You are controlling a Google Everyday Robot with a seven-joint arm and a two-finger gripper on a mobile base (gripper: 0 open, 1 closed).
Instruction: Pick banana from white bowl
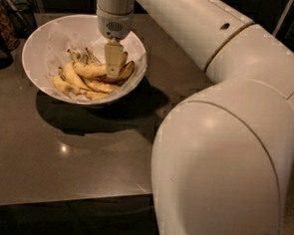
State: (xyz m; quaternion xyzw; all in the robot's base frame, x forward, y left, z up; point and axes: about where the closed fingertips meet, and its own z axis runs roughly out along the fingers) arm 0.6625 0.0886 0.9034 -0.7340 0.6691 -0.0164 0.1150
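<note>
The white bowl (41, 58) with crinkled paper lining stands on the dark table at the upper left. Several bananas lie in it. The longest, plumpest yellow banana (89, 70) lies across the middle, with its stem to the left. A shorter banana with a dark brown edge (126, 71) lies just to its right, and paler ones (71, 87) lie in front. My gripper (113, 70) hangs straight down from the arm into the bowl. Its tip is at the right end of the long banana, and it hides that end.
The dark grey table (60, 154) has its front edge near the bottom of the view. My large white arm (225, 144) fills the right side. A dark wire basket (6, 18) stands at the far left behind the bowl.
</note>
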